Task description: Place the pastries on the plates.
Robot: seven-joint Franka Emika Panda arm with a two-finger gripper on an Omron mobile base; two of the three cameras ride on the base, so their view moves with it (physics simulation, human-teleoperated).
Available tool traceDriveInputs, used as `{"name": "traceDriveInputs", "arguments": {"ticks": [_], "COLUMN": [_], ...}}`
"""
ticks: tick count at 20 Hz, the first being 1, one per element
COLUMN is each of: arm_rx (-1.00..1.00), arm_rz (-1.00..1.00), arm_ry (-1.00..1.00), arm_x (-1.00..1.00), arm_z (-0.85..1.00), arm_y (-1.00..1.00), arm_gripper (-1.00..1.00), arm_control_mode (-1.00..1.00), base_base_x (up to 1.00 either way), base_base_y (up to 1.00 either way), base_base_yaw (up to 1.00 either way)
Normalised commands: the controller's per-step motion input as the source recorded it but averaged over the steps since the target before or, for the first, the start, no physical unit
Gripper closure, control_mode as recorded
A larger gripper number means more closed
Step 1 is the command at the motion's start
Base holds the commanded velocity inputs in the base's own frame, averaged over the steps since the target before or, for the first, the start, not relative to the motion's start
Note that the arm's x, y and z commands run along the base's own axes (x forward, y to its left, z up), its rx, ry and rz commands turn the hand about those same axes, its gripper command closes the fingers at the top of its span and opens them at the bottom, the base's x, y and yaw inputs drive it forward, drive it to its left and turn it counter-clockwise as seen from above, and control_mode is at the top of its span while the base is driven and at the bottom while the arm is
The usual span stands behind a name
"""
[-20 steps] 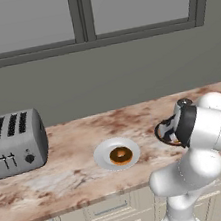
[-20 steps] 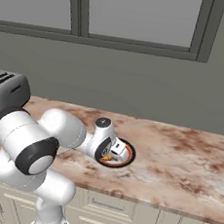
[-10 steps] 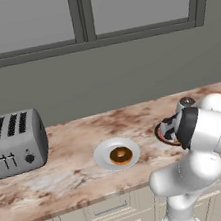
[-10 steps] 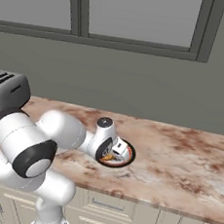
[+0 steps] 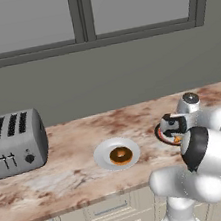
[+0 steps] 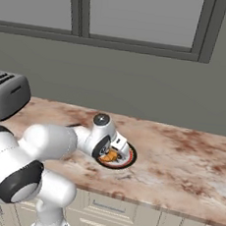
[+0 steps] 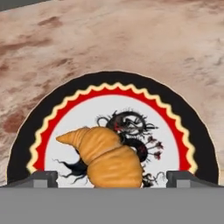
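Marble counter (image 7: 175, 39) below, and the croissant (image 7: 107, 159) lies on the black-and-red plate (image 7: 114, 83), right between the pincer's (image 7: 111, 178) wide-spread tips, free of both. Off to one side, the donut (image 5: 121, 155) sits on the white plate (image 5: 102, 154).

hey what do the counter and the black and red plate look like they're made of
Counter: looks like polished stone, marble or granite, going by its mottled tan-and-rust veining; it could be a laminate imitation.
Black-and-red plate: looks like glazed ceramic, judging by its smooth surface and crisp painted rim bands and dark centre design; the croissant lies on it. The render leaves both open.
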Motion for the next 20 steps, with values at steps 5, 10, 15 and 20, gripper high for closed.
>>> {"name": "traceDriveInputs", "arguments": {"ticks": [5,10,15,20], "arm_rx": [0.00,0.00,0.00,0.00], "arm_rz": [0.01,0.00,0.01,0.01], "arm_ry": [-0.25,-0.30,-0.34,-0.30], "arm_x": [-0.14,-0.32,-0.49,-0.52], "arm_z": [0.78,0.79,0.76,0.76], "arm_y": [0.13,0.00,-0.09,-0.16], "arm_gripper": [-1.00,-1.00,-1.00,-1.00], "arm_control_mode": [-1.00,-1.00,-1.00,-1.00], "base_base_x": [0.00,0.00,0.00,0.00], "base_base_y": [0.00,0.00,0.00,0.00], "base_base_yaw": [0.00,0.00,0.00,0.00]}}
